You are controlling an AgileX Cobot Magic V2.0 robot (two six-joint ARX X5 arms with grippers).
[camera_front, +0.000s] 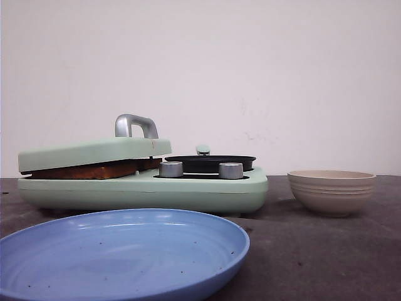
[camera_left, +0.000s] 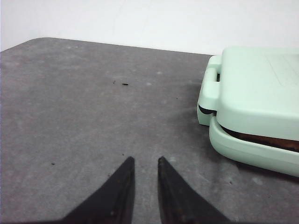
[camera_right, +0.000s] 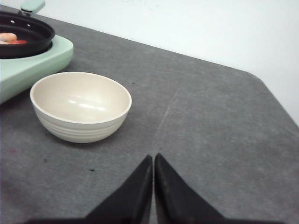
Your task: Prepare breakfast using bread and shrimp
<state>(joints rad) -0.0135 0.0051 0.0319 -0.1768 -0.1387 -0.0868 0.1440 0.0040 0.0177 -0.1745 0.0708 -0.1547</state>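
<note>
We see the bread pressed under the green maker's lid. Our left gripper hovers slightly parted above the table; the right gripper is closed beside the bowl.

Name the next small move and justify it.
Probably send the left gripper to the silver handle and lift the lid: browned bread sits clamped beneath it, the blue plate is bare, both grippers hold nothing.
</note>
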